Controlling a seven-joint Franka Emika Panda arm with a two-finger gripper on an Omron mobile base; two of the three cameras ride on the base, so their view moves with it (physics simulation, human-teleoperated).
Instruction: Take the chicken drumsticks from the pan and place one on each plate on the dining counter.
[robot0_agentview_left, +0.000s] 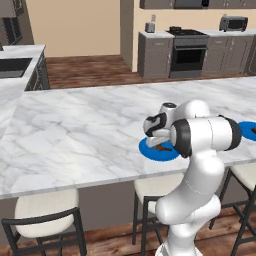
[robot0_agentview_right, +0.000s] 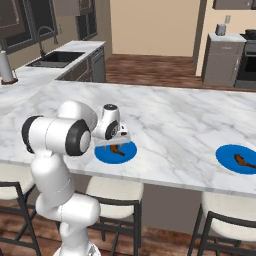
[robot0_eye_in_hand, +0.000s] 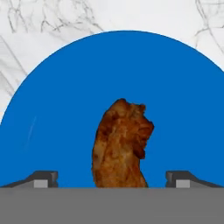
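Gripper (robot0_eye_in_hand: 112, 179) spread wide, just above a drumstick (robot0_eye_in_hand: 121, 146) lying loose on the blue plate (robot0_eye_in_hand: 61, 109) on the dining counter (robot0_agentview_right: 175, 120). Second plate (robot0_agentview_right: 230, 159) with another drumstick (robot0_agentview_right: 242, 160) well off to its right; stools (robot0_agentview_left: 47, 210) below.

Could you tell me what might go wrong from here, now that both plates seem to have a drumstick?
1. The open gripper straddles the drumstick closely; a sideways retreat could drag it off the plate.
2. That plate sits near the dining counter edge, so a nudge might push it over.
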